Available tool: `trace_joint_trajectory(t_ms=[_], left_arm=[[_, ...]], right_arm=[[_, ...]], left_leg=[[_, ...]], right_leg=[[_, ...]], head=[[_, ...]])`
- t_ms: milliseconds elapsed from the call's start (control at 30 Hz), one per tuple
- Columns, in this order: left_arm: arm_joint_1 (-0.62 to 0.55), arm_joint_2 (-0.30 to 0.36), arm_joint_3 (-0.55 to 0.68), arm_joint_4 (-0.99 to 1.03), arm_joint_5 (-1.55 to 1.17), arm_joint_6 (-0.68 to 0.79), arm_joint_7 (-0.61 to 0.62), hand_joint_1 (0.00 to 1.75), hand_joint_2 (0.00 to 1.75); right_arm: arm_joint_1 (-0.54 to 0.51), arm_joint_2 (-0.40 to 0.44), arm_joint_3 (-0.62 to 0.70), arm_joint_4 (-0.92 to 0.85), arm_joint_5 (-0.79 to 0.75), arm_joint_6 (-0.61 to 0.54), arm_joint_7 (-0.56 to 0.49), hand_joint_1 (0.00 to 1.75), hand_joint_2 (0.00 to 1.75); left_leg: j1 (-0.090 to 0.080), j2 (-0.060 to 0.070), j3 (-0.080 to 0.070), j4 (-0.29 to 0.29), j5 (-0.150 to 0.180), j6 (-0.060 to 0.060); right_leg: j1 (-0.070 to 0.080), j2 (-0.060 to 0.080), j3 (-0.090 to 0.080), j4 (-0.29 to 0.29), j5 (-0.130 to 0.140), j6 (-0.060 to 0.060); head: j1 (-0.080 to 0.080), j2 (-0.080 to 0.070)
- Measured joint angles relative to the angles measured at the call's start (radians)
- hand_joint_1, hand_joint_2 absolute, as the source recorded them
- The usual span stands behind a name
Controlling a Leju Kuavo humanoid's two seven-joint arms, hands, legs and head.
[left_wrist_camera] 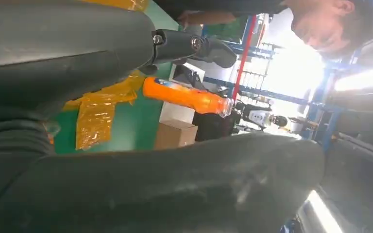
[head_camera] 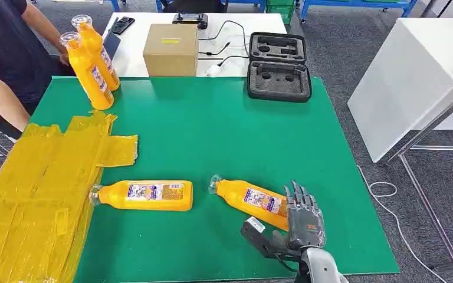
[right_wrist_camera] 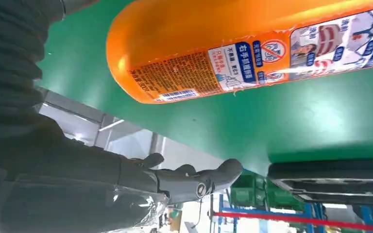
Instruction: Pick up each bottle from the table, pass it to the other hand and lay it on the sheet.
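Because the nearer bottle (head_camera: 253, 200) lies on its side just ahead of my right hand (head_camera: 299, 227), I hold my fingers (head_camera: 301, 203) spread, holding nothing, ready to close around it.

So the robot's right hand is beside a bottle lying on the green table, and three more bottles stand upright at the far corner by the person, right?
Nearly. The right hand is indeed beside a lying bottle on the green table, but the head view shows two upright bottles at the far corner by the person, not three. Another bottle lies by the yellow sheet.
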Motion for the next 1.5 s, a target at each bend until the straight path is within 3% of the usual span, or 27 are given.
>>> trace_joint_trajectory(t_ms=[433, 900, 1300, 1500], left_arm=[[-0.084, 0.059, -0.080, 0.064, 0.017, 0.013, -0.005, 0.00, 0.00], [-0.180, 0.065, -0.151, 0.129, 0.014, 0.017, 0.006, 0.00, 0.00], [-0.187, 0.065, -0.173, 0.138, 0.012, 0.017, 0.008, 0.00, 0.00], [-0.226, 0.071, -0.193, 0.161, 0.007, 0.016, 0.014, 0.00, 0.00]], right_arm=[[0.031, 0.037, -0.055, -0.032, -0.005, 0.092, 0.015, 0.00, 1.75], [0.024, 0.053, -0.082, -0.032, 0.018, 0.154, 0.024, 0.00, 1.75], [0.013, 0.066, -0.098, -0.030, 0.042, 0.175, 0.018, 0.00, 1.75], [-0.041, 0.105, -0.128, 0.065, 0.049, 0.166, -0.024, 0.00, 1.75]], left_leg=[[0.000, 0.000, 0.000, 0.000, 0.000, 0.000], [-0.001, 0.000, 0.000, 0.000, 0.000, 0.000], [-0.001, 0.000, -0.001, 0.000, 0.000, 0.000], [-0.001, 0.000, 0.000, 0.000, 0.001, 0.001]], right_leg=[[0.000, 0.000, 0.000, 0.000, 0.000, 0.000], [-0.001, 0.000, 0.000, 0.000, 0.000, 0.000], [-0.001, 0.000, 0.000, 0.000, 0.000, 0.000], [-0.001, 0.000, 0.000, 0.000, 0.000, 0.000]], head=[[0.000, 0.000], [0.000, 0.000], [0.000, 0.000], [0.000, 0.000]])
